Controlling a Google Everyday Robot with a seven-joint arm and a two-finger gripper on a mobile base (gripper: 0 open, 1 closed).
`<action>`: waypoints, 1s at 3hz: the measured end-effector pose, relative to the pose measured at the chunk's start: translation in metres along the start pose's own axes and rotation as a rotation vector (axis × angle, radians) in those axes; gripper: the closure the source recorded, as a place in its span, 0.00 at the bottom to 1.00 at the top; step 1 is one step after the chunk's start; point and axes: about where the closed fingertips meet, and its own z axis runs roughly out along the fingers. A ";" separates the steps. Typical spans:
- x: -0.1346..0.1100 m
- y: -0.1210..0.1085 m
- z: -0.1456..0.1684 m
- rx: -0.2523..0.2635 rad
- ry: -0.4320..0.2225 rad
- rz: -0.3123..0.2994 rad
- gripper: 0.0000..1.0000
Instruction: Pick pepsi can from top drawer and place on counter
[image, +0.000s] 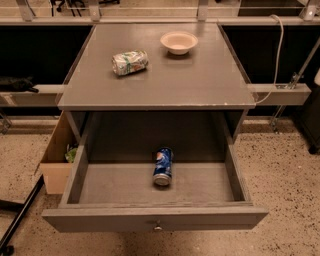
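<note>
Your pepsi can (163, 166) is a small blue can with a round red-white-blue logo and silver ends. It lies on its side, one silver end facing the front. It rests on the floor of the top drawer (155, 218), near the middle and clear of the drawer's walls. The drawer is pulled fully out, with a small metal knob (157, 227) on its front panel.

You have one pepsi can and one open drawer. Above the drawer, the counter (165, 75) carries one crushed can (130, 62) and one pale bowl (179, 42), set apart. Left of the drawer stands one cardboard box (56, 165).

The gripper is outside the camera view, so you cannot tell how its jaws stand or whether they hold anything.
</note>
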 end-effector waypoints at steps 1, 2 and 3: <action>0.000 0.000 0.000 0.000 0.000 0.000 0.00; 0.009 -0.011 0.012 -0.030 0.011 -0.020 0.00; 0.038 -0.033 0.054 -0.103 0.014 -0.041 0.00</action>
